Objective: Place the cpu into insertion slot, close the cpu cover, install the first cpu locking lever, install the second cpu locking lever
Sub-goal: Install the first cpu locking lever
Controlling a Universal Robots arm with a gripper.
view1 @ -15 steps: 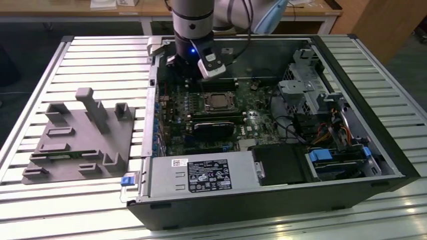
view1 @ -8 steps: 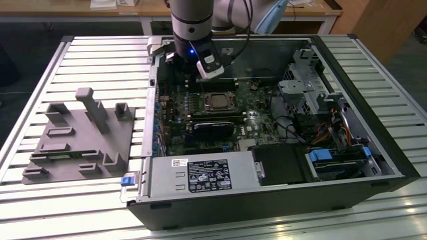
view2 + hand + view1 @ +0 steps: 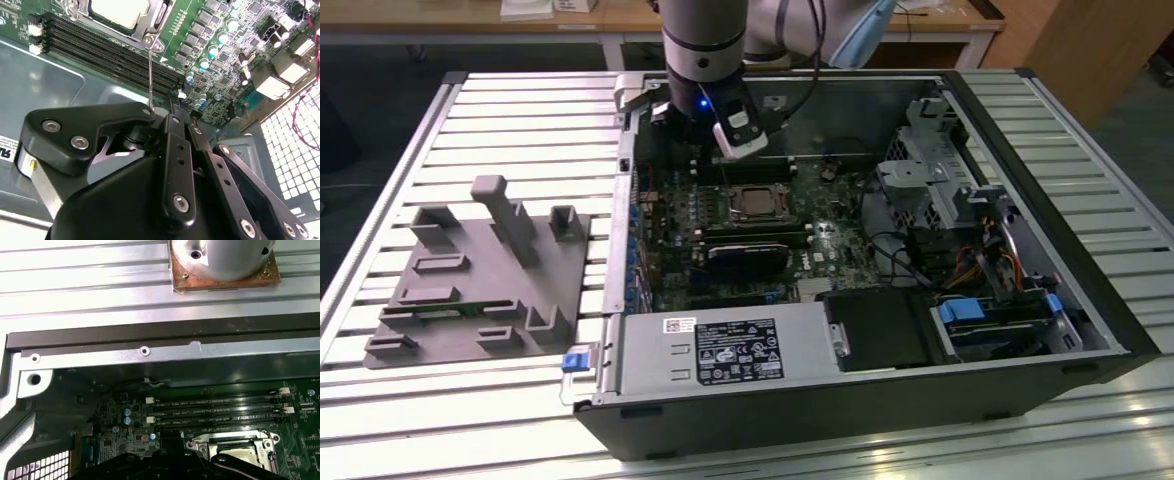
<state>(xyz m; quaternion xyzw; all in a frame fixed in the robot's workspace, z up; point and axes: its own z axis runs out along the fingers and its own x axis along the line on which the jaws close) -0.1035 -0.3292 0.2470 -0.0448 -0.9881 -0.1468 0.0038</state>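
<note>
Gripper: the gripper [image 3: 743, 150] hangs at the upper centre of the exterior view, just inside the far rim of the computer case [image 3: 854, 412]. In the second wrist view its black linkage [image 3: 163, 113] draws together toward one tip.
Grip state: it is clenched shut.
Nearest thing: a thin metal locking lever [image 3: 150, 75] runs from a corner of the socket straight to the gripper's tip. Its free end meets the black links there, and whether it is gripped cannot be told.
Cpu: the cpu [image 3: 120, 9] lies flat in the insertion slot [image 3: 728, 204], dull metal top up, in the middle of the exterior view [image 3: 754, 203].
Cpu cover: the cpu cover [image 3: 158, 16] lies down around the chip, whose top shows through the window.
Between gripper and socket: long black memory slots [image 3: 110, 50] lie between the two.
Board: the green motherboard [image 3: 200, 22] surrounds the socket.
Case: it lies open on its side, with a grey power supply [image 3: 720, 350] at lower centre.
Table: a slatted metal table [image 3: 520, 130] bears the case.
Exterior view's left: a grey fixture [image 3: 480, 285] sits on the table, well apart from the gripper.
</note>
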